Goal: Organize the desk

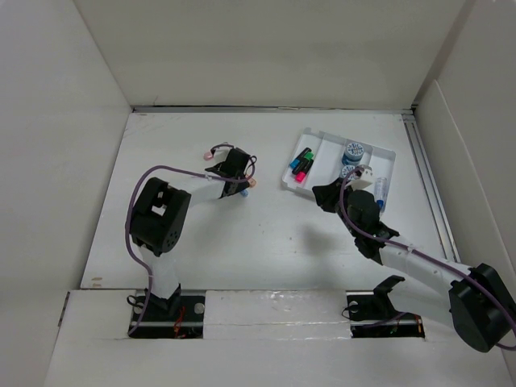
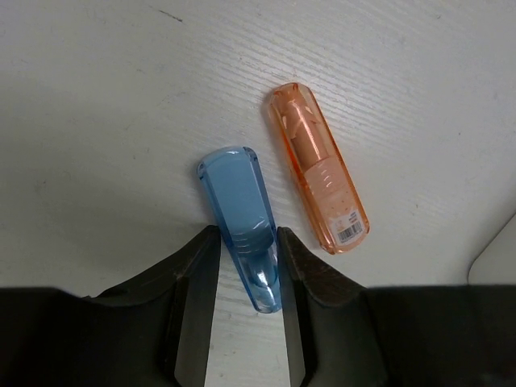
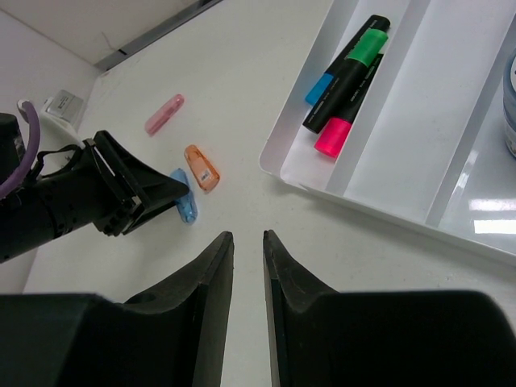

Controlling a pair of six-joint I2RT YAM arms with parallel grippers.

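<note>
The white desk [image 1: 258, 250] holds three small translucent cases. My left gripper [image 2: 247, 234] is low on the desk, its jaws open on both sides of the blue case [image 2: 238, 197], which lies flat. The orange case [image 2: 317, 165] lies just right of it, apart. In the top view the left gripper [image 1: 242, 187] is at mid-desk, with the pink case [image 1: 216, 148] behind it. My right gripper [image 3: 247, 238] hovers above bare desk near the tray, narrowly open and empty; it also shows in the top view [image 1: 321, 193]. The right wrist view shows the blue case [image 3: 185, 208], orange case [image 3: 201, 178] and pink case [image 3: 164, 114].
A white compartment tray [image 1: 322, 135] stands at the back right with highlighters [image 1: 302, 161] and round blue tape rolls [image 1: 352, 151]; its rim [image 3: 282, 161] and highlighters [image 3: 347, 81] show in the right wrist view. White panels wall the desk.
</note>
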